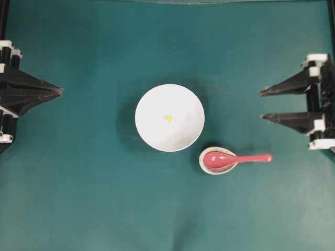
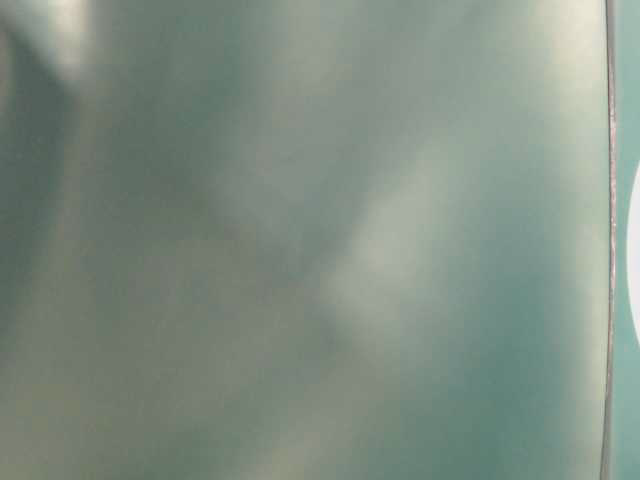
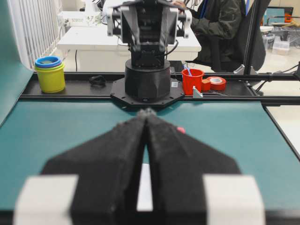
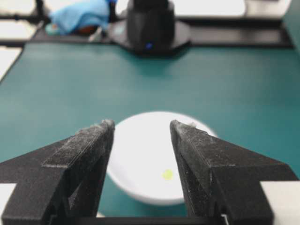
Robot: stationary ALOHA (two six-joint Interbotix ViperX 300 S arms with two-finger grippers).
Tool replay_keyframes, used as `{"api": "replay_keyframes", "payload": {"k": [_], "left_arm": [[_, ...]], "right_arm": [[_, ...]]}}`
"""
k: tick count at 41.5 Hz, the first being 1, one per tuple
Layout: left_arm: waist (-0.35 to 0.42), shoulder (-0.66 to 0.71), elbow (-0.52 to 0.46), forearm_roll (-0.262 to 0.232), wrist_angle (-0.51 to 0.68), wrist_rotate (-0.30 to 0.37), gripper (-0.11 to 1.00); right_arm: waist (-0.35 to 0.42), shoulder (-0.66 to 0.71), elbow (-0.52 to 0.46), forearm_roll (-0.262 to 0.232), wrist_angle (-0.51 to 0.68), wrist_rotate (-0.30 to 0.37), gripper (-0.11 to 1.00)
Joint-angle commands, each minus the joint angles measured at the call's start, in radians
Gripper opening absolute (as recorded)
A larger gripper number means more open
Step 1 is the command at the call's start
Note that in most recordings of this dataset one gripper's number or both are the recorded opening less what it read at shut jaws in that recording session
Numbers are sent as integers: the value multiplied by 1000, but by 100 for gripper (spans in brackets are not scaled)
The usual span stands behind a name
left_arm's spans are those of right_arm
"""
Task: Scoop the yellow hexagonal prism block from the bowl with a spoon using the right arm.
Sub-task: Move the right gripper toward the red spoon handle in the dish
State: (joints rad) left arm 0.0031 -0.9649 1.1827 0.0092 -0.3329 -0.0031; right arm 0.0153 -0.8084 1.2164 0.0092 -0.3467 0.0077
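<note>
Teal mat (image 1: 78,198) covers the table beneath the bowl (image 1: 152,130).

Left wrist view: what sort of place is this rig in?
Probably a robotics lab or workshop: a white bench, a seated person, and tape by a red cup behind the green table.

My black grippers (image 1: 264,104) face a plain white bowl (image 1: 152,133), its yellow block (image 1: 168,118), a pink-red spoon (image 1: 235,159), a speckled off-white rest (image 1: 205,165), on a teal mat (image 1: 78,198)
</note>
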Motion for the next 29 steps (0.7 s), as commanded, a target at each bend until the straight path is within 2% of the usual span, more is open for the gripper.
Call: {"api": "replay_keyframes", "payload": {"k": [1, 13, 18, 29], "left_arm": [[2, 11, -26, 3, -11, 0, 0], [2, 11, -26, 3, -11, 2, 0], [2, 11, -26, 3, -11, 0, 0], [2, 11, -26, 3, -11, 2, 0]], "right_arm": [[25, 52, 12, 11, -75, 2, 57], [97, 227, 126, 61, -359, 5, 57], [138, 318, 178, 100, -508, 17, 57], [213, 555, 189, 137, -716, 49, 57]]}}
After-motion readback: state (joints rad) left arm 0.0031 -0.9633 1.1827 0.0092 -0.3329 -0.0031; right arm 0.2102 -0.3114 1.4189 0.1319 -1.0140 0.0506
